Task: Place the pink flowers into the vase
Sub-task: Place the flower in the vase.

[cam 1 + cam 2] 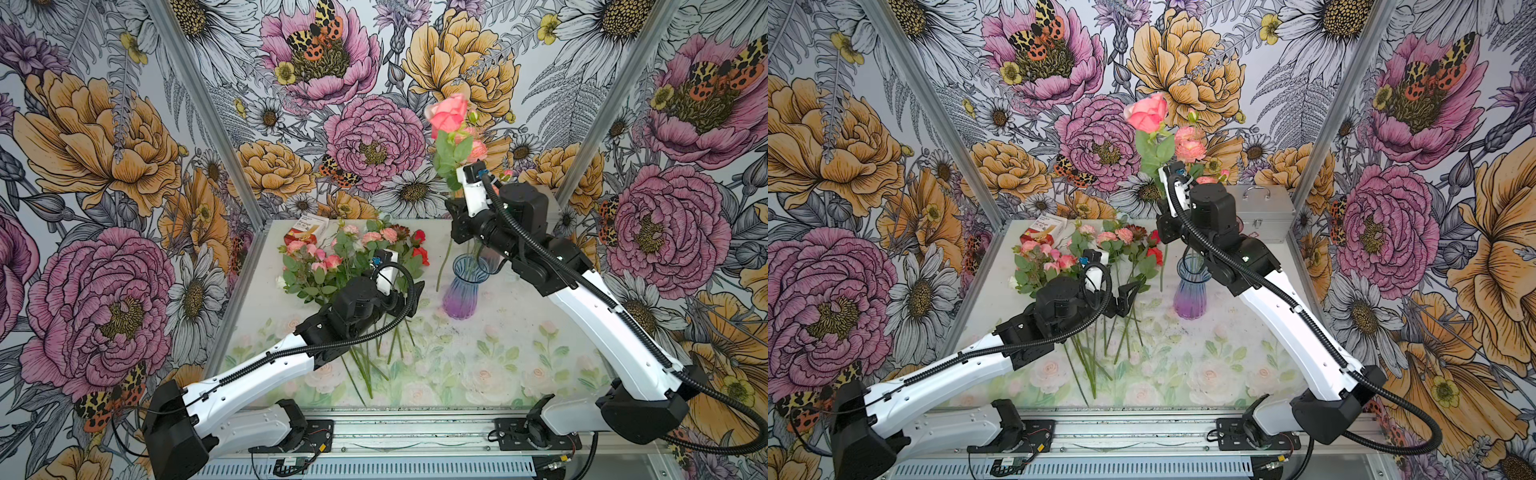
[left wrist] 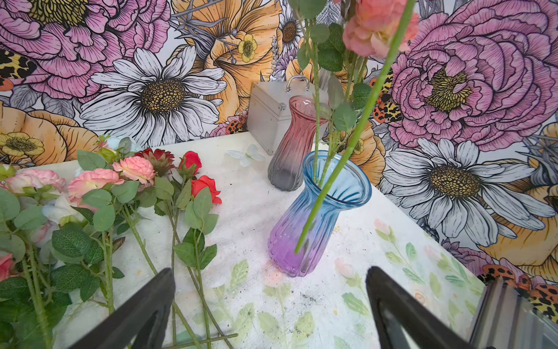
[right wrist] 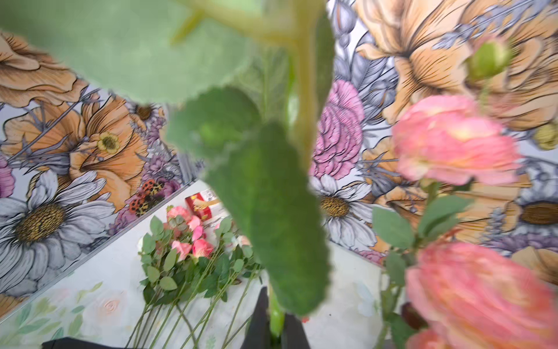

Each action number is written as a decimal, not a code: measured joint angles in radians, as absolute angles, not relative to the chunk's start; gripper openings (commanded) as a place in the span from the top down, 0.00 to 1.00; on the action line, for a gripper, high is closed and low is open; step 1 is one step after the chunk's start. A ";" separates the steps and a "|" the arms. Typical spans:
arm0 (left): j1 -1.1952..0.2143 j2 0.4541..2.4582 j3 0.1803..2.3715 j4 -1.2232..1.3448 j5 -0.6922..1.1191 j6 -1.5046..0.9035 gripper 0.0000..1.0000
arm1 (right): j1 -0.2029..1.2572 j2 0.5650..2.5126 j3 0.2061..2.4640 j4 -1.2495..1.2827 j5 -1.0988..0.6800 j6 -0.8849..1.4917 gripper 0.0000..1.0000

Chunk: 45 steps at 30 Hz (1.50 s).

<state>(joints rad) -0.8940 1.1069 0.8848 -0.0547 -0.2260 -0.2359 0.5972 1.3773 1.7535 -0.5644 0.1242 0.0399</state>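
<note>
On the table (image 1: 478,374) a heap of flowers (image 1: 332,257) lies at the back left, stems towards the front, with a box (image 1: 305,230) behind it. Right of the heap stands the vase (image 1: 459,295) with other flowers (image 1: 1190,145) standing in it, and a raised flower (image 1: 448,114) hangs upright between the two, its stem end outside the rim. Behind the vase stands a second vase (image 2: 294,142), and behind that a case (image 1: 1262,212) in the back right corner.
</note>
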 measured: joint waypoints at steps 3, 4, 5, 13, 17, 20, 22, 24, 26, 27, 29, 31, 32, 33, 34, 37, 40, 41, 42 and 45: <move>-0.894 1.107 0.885 -0.055 -0.229 -0.236 0.01 | 0.561 1.347 1.779 -0.561 0.152 0.020 1.00; -0.894 1.107 0.885 -0.055 -0.229 -0.236 0.01 | 0.548 1.338 1.783 -0.559 0.157 0.016 1.00; -0.894 1.107 0.885 -0.055 -0.229 -0.236 0.02 | 0.535 1.329 1.785 -0.556 0.163 0.012 1.00; -0.894 1.108 0.885 -0.055 -0.229 -0.236 0.01 | 0.465 1.317 1.805 -0.558 0.181 -0.010 1.00; -0.894 1.108 0.885 -0.055 -0.234 -0.236 0.02 | 0.446 1.314 1.790 -0.555 0.191 -0.012 1.00; -0.894 1.113 0.885 -0.055 -0.241 -0.236 0.02 | 0.441 1.295 1.716 -0.543 0.191 -0.008 1.00; -0.894 1.121 0.885 -0.055 -0.241 -0.236 0.01 | 0.441 1.283 1.644 -0.526 0.191 -0.003 1.00; -0.894 1.128 0.885 -0.056 -0.241 -0.236 0.01 | 0.441 1.271 1.558 -0.499 0.191 0.002 1.00; -0.894 1.132 0.885 -0.058 -0.245 -0.236 0.01 | 0.441 1.269 1.469 -0.472 0.191 0.010 1.00; -0.894 1.134 0.886 -0.062 -0.248 -0.236 0.02 | 0.441 1.269 1.436 -0.464 0.191 0.015 1.00; -0.894 1.135 0.886 -0.067 -0.255 -0.236 0.01 | 0.441 1.267 1.366 -0.437 0.187 0.028 1.00; -0.894 1.135 0.887 -0.072 -0.265 -0.236 0.01 | 0.441 1.257 1.304 -0.402 0.179 0.041 1.00; -0.894 1.135 0.887 -0.074 -0.270 -0.236 0.01 | 0.441 1.249 1.273 -0.382 0.175 0.047 1.00; -0.894 1.135 0.887 -0.075 -0.274 -0.236 0.01 | 0.441 1.242 1.250 -0.367 0.171 0.052 1.00; -0.894 1.135 0.887 -0.077 -0.276 -0.236 0.01 | 0.441 1.232 1.226 -0.349 0.166 0.060 1.00; -0.894 1.142 0.888 -0.078 -0.286 -0.236 0.01 | 0.441 1.212 1.175 -0.307 0.157 0.070 1.00; -0.895 1.155 0.888 -0.078 -0.305 -0.236 0.01 | 0.439 1.196 1.139 -0.274 0.144 0.075 0.95; -0.897 1.158 0.888 -0.078 -0.316 -0.235 0.01 | 0.439 1.192 1.130 -0.268 0.141 0.078 0.92; -0.900 1.160 0.888 -0.077 -0.326 -0.235 0.01 | 0.439 1.190 1.125 -0.262 0.138 0.081 0.89; -0.915 1.160 0.888 -0.069 -0.369 -0.230 0.01 | 0.439 1.185 1.116 -0.248 0.133 0.088 0.89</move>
<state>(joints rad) -0.9150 1.1603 0.8879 -0.0689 -0.3695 -0.2298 0.4389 1.1851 1.1160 -0.2478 0.1333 0.0875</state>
